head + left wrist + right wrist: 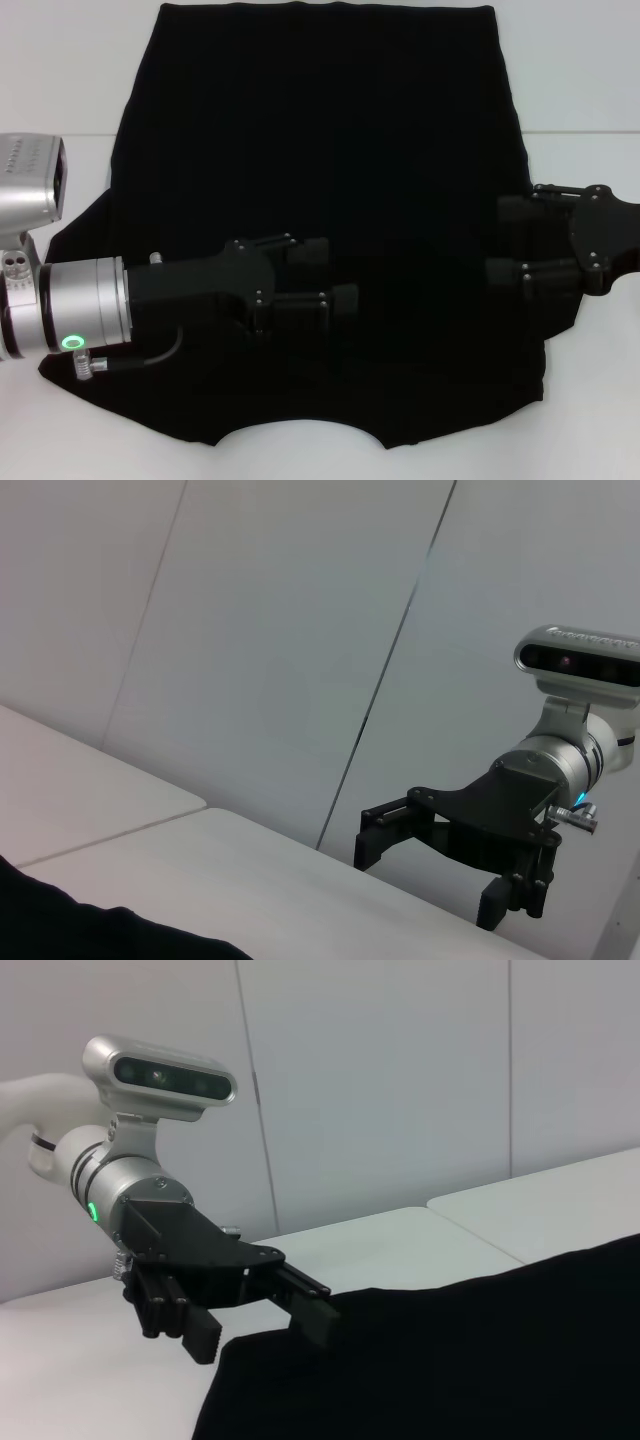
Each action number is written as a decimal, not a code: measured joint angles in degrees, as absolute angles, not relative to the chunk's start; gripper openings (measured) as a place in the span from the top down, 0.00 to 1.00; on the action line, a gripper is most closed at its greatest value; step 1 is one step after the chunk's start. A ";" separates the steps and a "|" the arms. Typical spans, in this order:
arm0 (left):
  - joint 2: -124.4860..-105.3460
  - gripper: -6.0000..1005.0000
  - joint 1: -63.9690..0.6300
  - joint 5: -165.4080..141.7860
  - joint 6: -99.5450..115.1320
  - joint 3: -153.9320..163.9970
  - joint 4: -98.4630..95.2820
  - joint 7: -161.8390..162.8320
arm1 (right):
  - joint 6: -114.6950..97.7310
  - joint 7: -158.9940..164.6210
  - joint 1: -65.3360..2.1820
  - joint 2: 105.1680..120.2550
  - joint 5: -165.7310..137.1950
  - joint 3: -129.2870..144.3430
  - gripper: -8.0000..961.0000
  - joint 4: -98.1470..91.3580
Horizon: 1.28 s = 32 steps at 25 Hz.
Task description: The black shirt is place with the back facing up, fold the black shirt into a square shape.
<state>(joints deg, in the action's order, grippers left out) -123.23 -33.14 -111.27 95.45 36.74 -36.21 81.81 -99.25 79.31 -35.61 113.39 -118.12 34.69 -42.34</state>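
Head view: nearest the camera, the curved neck opening of the black shirt (320, 200) sits at the near edge of the white surface (590, 180). The cloth is soft, matte, plain black, spread flat with shallow wrinkles; the straight hem lies at the far edge and the short sleeves reach toward the left and right edges. The left hand (335, 275) comes in from the near-left corner on a brushed-silver wrist with a green ring light, forearm about level, black fingers apart and pointing toward the right edge, over the shirt's near-middle. The right hand (505, 240) enters from the right edge over the right sleeve, hard black linkage fingers apart, pointing toward the left edge.

Left wrist view: the right hand (430, 880) hangs well above the smooth pale surface (250, 870), fingers spread; a grey camera housing sits on its silver wrist. A strip of the shirt (70, 930) shows at one corner.

Right wrist view: the left hand (260, 1330) is high above the shirt, fingers apart, both fingertips clear of the cloth.
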 joint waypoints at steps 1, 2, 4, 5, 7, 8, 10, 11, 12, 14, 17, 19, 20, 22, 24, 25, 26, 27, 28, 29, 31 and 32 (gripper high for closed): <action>-123.23 0.16 -33.13 -111.27 95.45 36.74 -36.21 81.79 | -99.31 79.15 -35.60 113.42 -118.12 34.69 0.05 -42.34; -123.23 0.16 -33.13 -111.27 95.45 36.76 -36.21 81.74 | -99.32 79.07 -35.60 113.45 -118.12 34.70 0.05 -42.35; -123.22 0.16 -33.10 -111.27 95.45 36.81 -36.20 81.65 | -99.33 79.03 -35.59 113.49 -118.12 34.71 0.05 -42.36; -123.22 0.16 -33.08 -111.27 95.45 36.83 -36.21 81.63 | -99.34 79.02 -35.60 113.51 -118.12 34.71 0.05 -42.37; -123.24 0.16 -33.03 -111.27 95.45 36.83 -36.21 81.63 | -99.35 79.01 -35.59 113.55 -118.12 34.72 0.05 -42.37; -123.26 0.16 -33.01 -111.27 95.45 36.83 -36.21 81.63 | -99.36 79.01 -35.60 113.55 -118.12 34.72 0.05 -42.37; -123.29 0.16 -32.98 -111.27 95.45 36.83 -36.21 81.66 | -99.37 79.01 -35.59 113.55 -118.12 34.72 0.05 -42.37; -123.30 0.16 -32.97 -111.27 95.45 36.83 -36.21 81.69 | -99.38 79.01 -35.59 113.55 -118.12 34.72 0.05 -42.37; -123.30 0.16 -32.97 -111.27 95.45 36.83 -36.21 81.72 | -99.39 79.01 -35.59 113.55 -118.12 34.72 0.05 -42.37; -123.31 0.16 -32.95 -111.27 95.44 36.74 -36.21 81.84 | -99.42 79.01 -35.59 113.55 -118.09 34.72 0.05 -42.37; -123.31 0.16 -32.86 -111.25 94.56 36.25 -36.21 82.74 | -99.49 79.04 -35.59 113.55 -118.02 34.72 0.05 -42.37; -123.23 0.16 -32.77 -111.24 91.74 35.62 -36.24 86.72 | -99.50 79.07 -35.59 113.55 -117.93 34.72 0.05 -42.37; -123.13 0.16 -32.73 -111.25 90.75 35.40 -36.27 88.19 | -99.50 79.10 -35.59 113.55 -117.91 34.72 0.05 -42.37; -122.91 0.16 -32.56 -111.60 89.72 34.56 -36.35 90.03 | -99.49 79.20 -35.65 113.55 -117.89 34.72 0.05 -42.37; -122.87 0.16 -32.27 -111.89 89.73 33.67 -36.44 90.19 | -99.35 79.33 -35.85 113.55 -117.88 34.72 0.05 -42.36; -122.87 0.17 -32.18 -111.93 89.72 33.42 -36.46 90.20 | -99.28 79.41 -35.99 113.55 -117.86 34.70 0.05 -42.36; -122.88 0.17 -32.11 -111.95 89.64 32.93 -36.46 90.28 | -99.23 79.50 -36.13 113.56 -117.84 34.64 0.05 -42.36; -122.87 0.17 -32.05 -111.97 89.52 32.26 -36.48 90.64 | -99.21 79.91 -36.36 113.64 -117.82 34.50 0.05 -42.36; -122.81 0.17 -32.03 -111.99 89.41 31.41 -36.60 91.22 | -99.22 80.48 -36.61 113.73 -117.80 34.38 0.05 -42.36; -122.72 0.17 -32.03 -112.06 89.35 30.80 -36.76 91.93 | -99.24 81.04 -36.88 113.80 -117.79 34.31 0.05 -42.36; -122.45 0.17 -31.97 -112.38 89.12 29.49 -37.55 93.91 | -99.22 82.37 -37.29 113.92 -117.77 34.31 0.05 -42.21; -122.22 0.17 -31.90 -112.77 88.77 28.74 -38.14 95.38 | -99.17 82.86 -37.46 114.02 -117.75 34.30 0.05 -42.05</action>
<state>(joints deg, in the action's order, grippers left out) -122.22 -31.90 -112.77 88.77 28.74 -38.14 95.38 -99.17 82.86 -37.46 114.02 -117.75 34.30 -42.05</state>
